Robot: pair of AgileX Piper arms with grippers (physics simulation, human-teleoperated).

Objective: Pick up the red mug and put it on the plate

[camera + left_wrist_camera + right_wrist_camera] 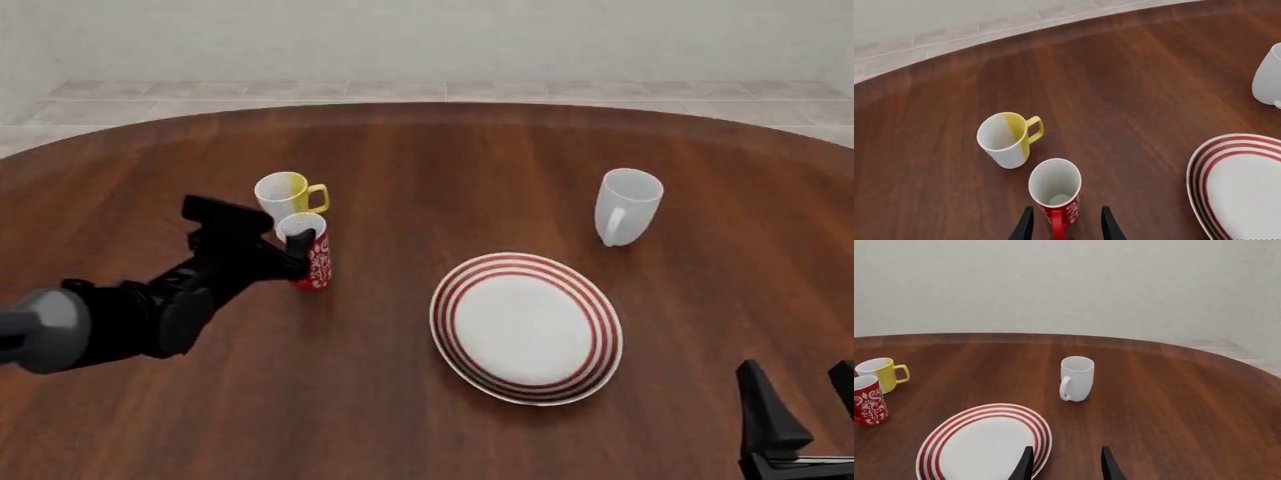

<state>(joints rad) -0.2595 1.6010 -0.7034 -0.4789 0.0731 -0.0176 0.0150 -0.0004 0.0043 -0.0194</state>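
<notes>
Left of the plate, the red mug is standing upright on the table, its handle sitting between the left gripper's spread fingers, not visibly clamped. Right gripper is hovering open, empty.

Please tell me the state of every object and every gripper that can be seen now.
red mug: upright on the table, handle between the left gripper's open fingers.
white mug with yellow handle: upright, untouched.
plain white mug: upright, untouched.
plate: flat on the table, nothing on it.
left gripper: open, around the red handle.
right gripper: open, holding nothing.
</notes>
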